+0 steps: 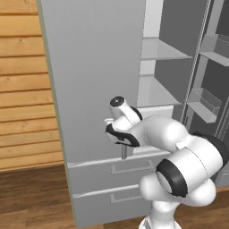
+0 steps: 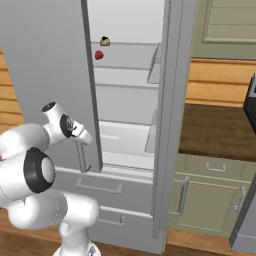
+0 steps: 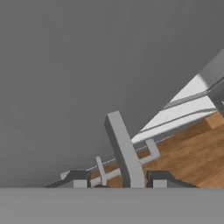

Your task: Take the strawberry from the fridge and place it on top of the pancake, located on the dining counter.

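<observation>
Fingertips (image 3: 79, 180) of the gripper (image 3: 118, 183) stand apart on either side of the upper end of a grey vertical bar handle (image 3: 124, 151), which rises between them without either pad visibly pressing it, so the jaws are spread and hold nothing. Behind the handle, the flat grey face of the closed fridge door (image 1: 94, 76) blocks the way from the hand to the shelves. Seen from the right base camera, the gripper (image 2: 80, 134) sits at the door's lower edge, just above two drawers (image 2: 107, 187) with horizontal pulls. Farther in, the fridge (image 2: 131, 105) shows its white interior and pale shelves; one strawberry (image 2: 99, 55) lies at the left of the upper shelf, with one small brown-and-cream jar (image 2: 104, 41) just above and behind it, the two close but apart. A second fridge door (image 2: 172, 115) stands open at the right. Beyond it, a dark wooden countertop (image 2: 215, 130) tops pale green cabinets (image 2: 212, 197).
</observation>
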Motion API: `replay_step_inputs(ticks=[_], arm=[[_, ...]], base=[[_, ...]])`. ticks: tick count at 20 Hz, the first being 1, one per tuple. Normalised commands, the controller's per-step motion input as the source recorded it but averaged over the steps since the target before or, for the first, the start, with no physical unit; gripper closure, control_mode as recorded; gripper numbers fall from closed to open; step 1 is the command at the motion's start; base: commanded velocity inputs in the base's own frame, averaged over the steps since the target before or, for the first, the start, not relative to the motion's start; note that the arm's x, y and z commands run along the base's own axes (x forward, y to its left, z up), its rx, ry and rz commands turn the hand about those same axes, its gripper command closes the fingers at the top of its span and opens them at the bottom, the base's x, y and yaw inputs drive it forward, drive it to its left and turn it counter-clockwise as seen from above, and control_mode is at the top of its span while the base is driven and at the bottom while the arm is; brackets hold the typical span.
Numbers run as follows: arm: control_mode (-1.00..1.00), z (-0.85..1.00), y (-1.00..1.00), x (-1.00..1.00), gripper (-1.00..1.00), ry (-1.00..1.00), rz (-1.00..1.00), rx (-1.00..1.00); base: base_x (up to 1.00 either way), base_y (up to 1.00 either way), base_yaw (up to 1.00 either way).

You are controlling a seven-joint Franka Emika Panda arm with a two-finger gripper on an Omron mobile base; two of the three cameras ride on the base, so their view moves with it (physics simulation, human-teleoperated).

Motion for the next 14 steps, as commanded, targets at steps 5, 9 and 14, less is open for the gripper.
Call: replay_step_inputs(ticks=[5,9,14], arm=[[-1.00,-0.13,0.24,-0.55,1.00,0.00,-0.15,0.00],[-1.00,-0.19,0.45,-0.54,1.00,0.02,-0.15,0.00],[-1.00,-0.28,0.77,-0.58,1.00,0.00,-0.10,0.00]], base=[[0.00,0.00,0.00],[0.00,0.00,0.00],[0.00,0.00,0.00]])
